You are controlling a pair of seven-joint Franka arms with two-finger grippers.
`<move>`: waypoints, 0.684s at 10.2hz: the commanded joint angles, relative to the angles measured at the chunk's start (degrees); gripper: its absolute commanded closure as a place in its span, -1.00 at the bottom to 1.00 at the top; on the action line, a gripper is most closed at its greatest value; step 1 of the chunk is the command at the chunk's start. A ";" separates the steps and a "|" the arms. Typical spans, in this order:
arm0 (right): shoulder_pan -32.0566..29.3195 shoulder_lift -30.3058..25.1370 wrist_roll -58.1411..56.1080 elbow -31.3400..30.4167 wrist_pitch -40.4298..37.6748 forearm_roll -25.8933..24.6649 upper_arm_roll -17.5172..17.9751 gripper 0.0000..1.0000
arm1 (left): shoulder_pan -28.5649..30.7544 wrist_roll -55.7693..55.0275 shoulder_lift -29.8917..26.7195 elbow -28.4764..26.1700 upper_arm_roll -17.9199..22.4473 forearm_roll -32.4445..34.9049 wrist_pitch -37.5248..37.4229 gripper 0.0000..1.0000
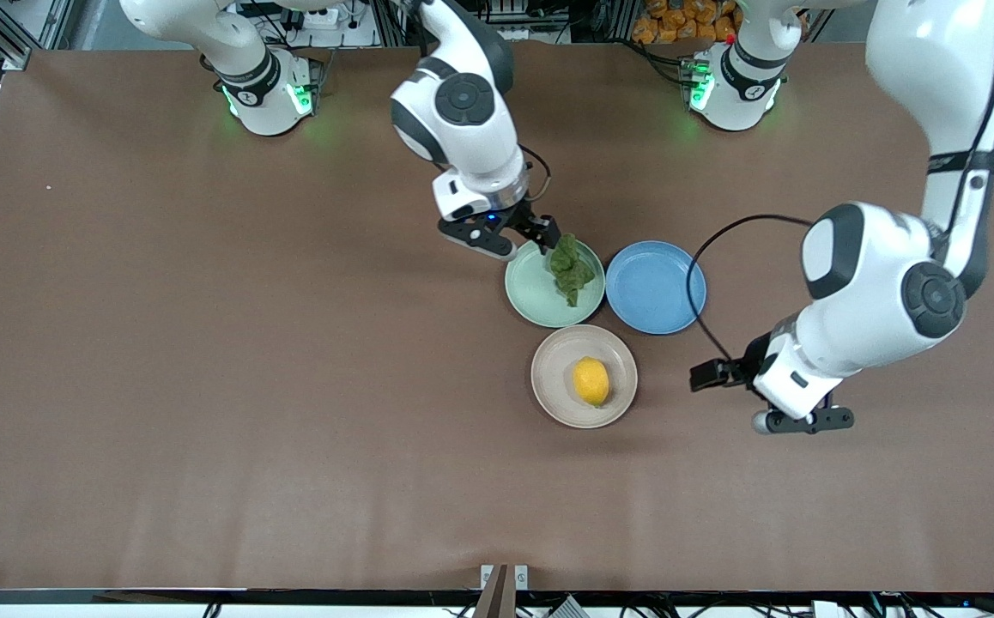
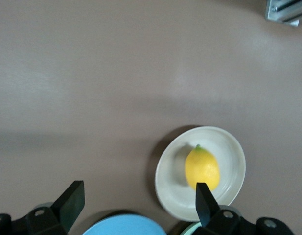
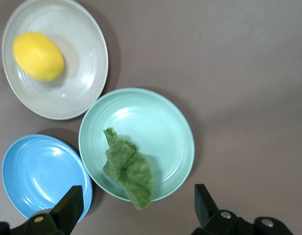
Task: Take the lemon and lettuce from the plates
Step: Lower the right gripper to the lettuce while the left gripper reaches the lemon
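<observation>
Right end effector [image 1: 521, 243] is hovering over the green plate [image 1: 531, 296], fingers apart, lining up on the lettuce [image 1: 571, 269] lying there. Left end effector [image 1: 793, 420] is hanging open over bare table near the beige plate [image 1: 548, 378] holding the lemon [image 1: 590, 381]. Blue plate [image 1: 655, 287] is sitting empty mid-table.

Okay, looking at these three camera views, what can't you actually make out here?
- Front view: the far end of the dark green wrinkly lettuce leaf on the pale mint green plate is covered by the open right gripper.
- Left wrist view: the round blue plate is cut off by the picture's edge, and a finger of the open left gripper overlaps the bright yellow lemon.
</observation>
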 commanded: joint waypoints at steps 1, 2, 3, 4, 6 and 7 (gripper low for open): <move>3.81 5.55 3.48 5.14 0.48 -3.56 -0.49 -1.00 | -1.94 -6.33 4.11 2.53 0.33 -4.63 5.60 -1.00; 5.21 7.22 4.70 6.12 0.57 -6.19 -0.49 -1.00 | -2.39 -8.01 4.99 2.53 0.33 -4.65 6.23 -1.00; 6.10 9.42 5.93 7.87 0.83 -9.26 -0.49 -1.00 | -2.83 -8.12 5.35 2.44 0.33 -4.56 6.24 -1.00; 6.89 11.44 6.21 9.19 1.09 -12.78 -0.49 -1.00 | -4.14 -7.94 5.70 2.18 0.33 -4.13 6.24 -1.00; 7.43 15.48 7.26 10.34 7.73 -14.48 -0.49 -0.96 | -5.90 -7.94 6.40 1.47 0.51 -3.77 6.15 -1.00; 7.60 17.42 7.26 11.04 10.30 -14.83 -0.58 -0.95 | -6.86 -7.85 6.49 1.04 0.51 -3.68 6.07 -1.00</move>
